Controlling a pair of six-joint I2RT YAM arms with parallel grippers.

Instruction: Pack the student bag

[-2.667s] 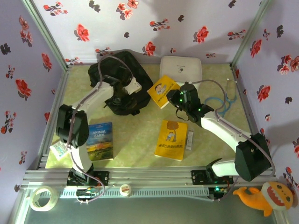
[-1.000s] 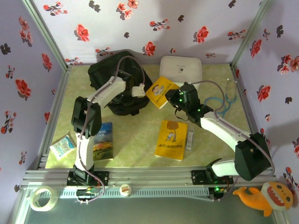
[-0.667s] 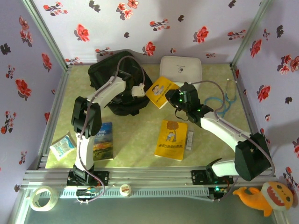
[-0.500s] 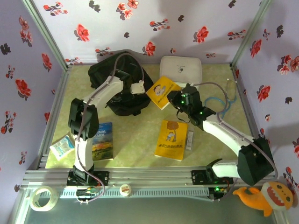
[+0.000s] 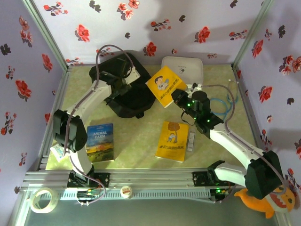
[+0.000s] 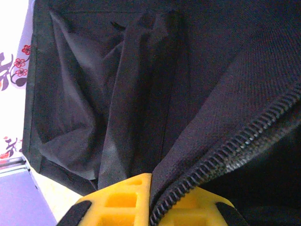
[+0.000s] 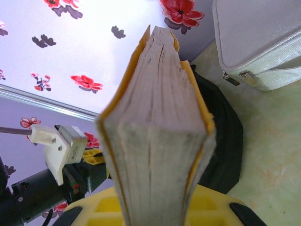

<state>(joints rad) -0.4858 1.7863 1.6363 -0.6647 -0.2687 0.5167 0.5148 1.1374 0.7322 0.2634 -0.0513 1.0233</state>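
The student bag [image 5: 129, 96] lies slumped at the far left of the table [image 5: 141, 127], close to the flowered back wall. We judge it soft and floppy: its fabric folds and sags, so its mouth will not stay open unaided. The left jaws are pinched on the zip edge [image 6: 225, 151] of the bag's opening, which seems to us the right place to hold, since the stitched teeth give a firmer bite than loose cloth. The right jaws clamp a yellow book [image 5: 164, 86] by its near edge, raised just right of the bag; it looks stiff and fairly light. Room is tight: the white zip case [image 5: 183, 69] sits close behind the book, a second yellow book [image 5: 172, 141] lies nearer us, and both arms meet near the bag's mouth.
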